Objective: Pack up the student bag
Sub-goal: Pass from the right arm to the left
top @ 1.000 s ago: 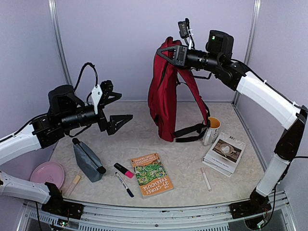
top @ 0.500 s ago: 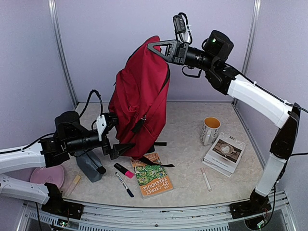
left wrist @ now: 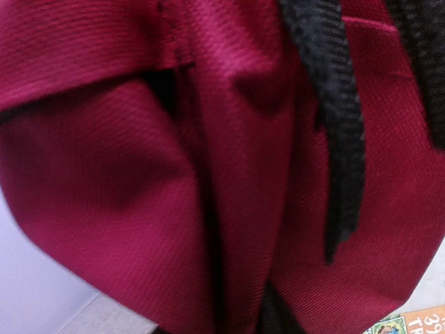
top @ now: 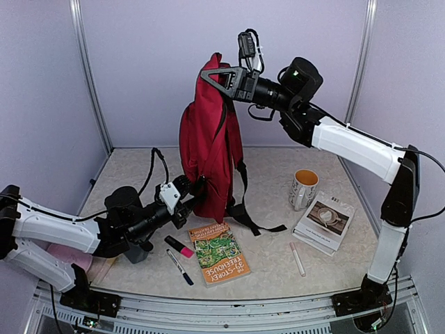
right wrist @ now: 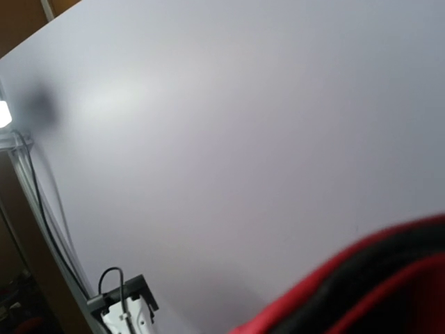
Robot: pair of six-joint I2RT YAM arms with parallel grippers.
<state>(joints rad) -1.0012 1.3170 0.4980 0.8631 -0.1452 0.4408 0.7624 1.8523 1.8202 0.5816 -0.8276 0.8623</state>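
Note:
The student bag (top: 208, 146), dark red with black straps (top: 256, 223), hangs upright above the table. My right gripper (top: 214, 74) holds it up, shut on its top. Only a blurred red and black edge of the bag (right wrist: 375, 278) shows in the right wrist view, against the wall. My left arm reaches in low from the left, and my left gripper (top: 197, 191) is at the bag's lower left corner. Red fabric (left wrist: 139, 174) fills the left wrist view, its folds bunching toward the jaws, which are hidden. A black strap (left wrist: 341, 125) crosses the fabric.
On the table lie a pink highlighter (top: 179, 246), a black marker (top: 179, 266), an orange-and-green book (top: 219, 252), a white pen (top: 297, 259), a white book (top: 324, 221) and a mug (top: 304, 189). A pink plate (top: 76, 259) shows behind my left arm.
My left arm has dropped and reached right to the bag's lower corner, and its jaws are closing there. The right gripper has shifted left with the bag, which has turned narrow-side on.

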